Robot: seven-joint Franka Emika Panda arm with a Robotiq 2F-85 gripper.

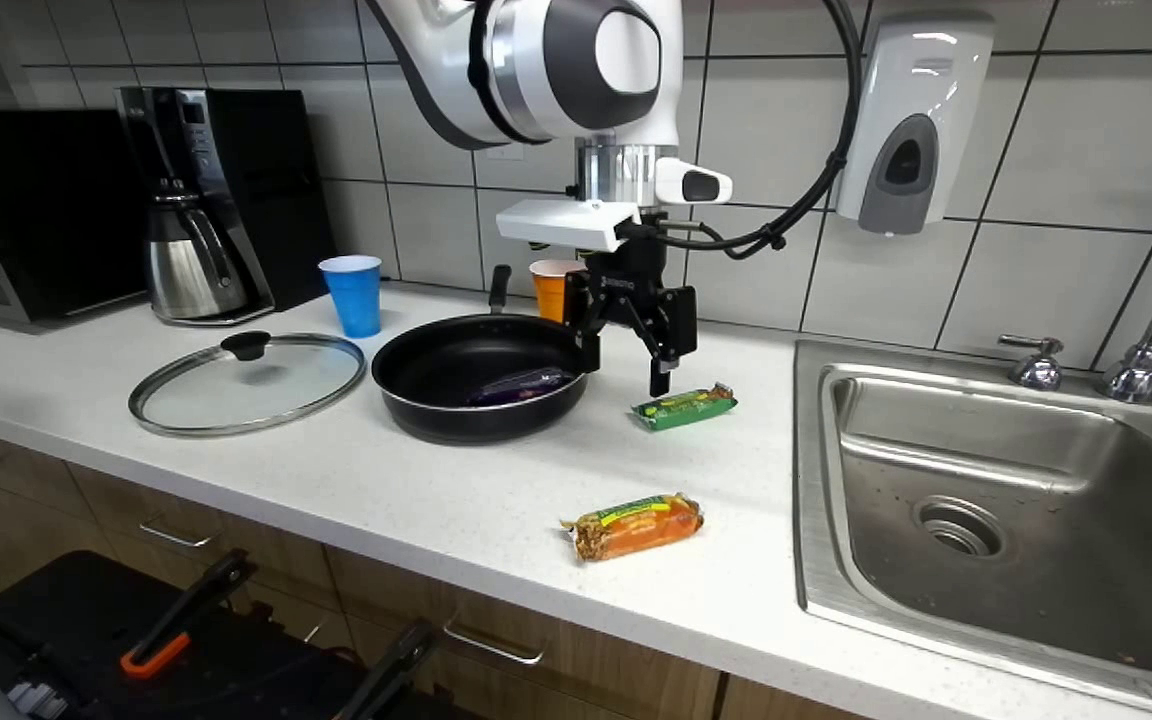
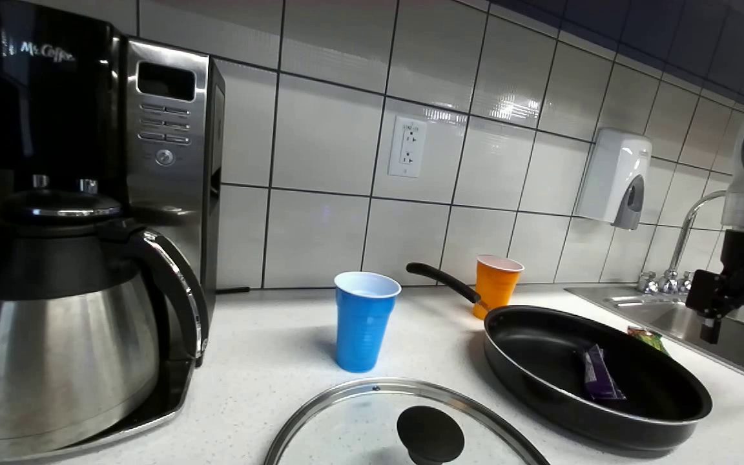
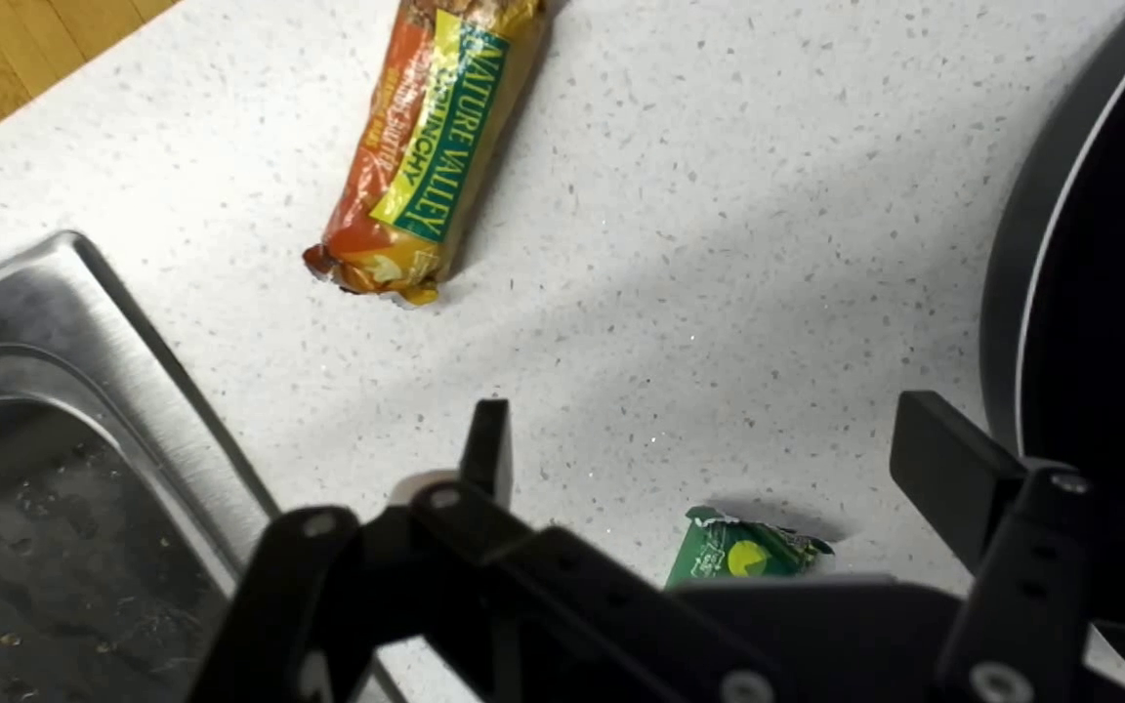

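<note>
- While it hangs above the counter (image 1: pixel 386 490), the gripper (image 1: pixel 625 367) is released, its jaws standing wide apart.
- Nearest item: green bar (image 1: pixel 686 408), lying on the counter below the gripper, between pan (image 1: pixel 456 425) and sink (image 1: pixel 813 480); partly hidden by the gripper in the wrist view.
- Orange bar (image 1: pixel 634 527): on the counter closer to its front edge, apart from the green one.
- Purple bar (image 2: pixel 599 376): inside the pan, as both exterior views show.
- Lid (image 1: pixel 266 385): flat on the counter beside the pan, knob (image 1: pixel 246 345) up.
- Blue cup (image 1: pixel 354 300): upright behind the lid.
- Orange cup (image 2: pixel 496 284): upright behind the pan, near its handle (image 2: pixel 444 278).
</note>
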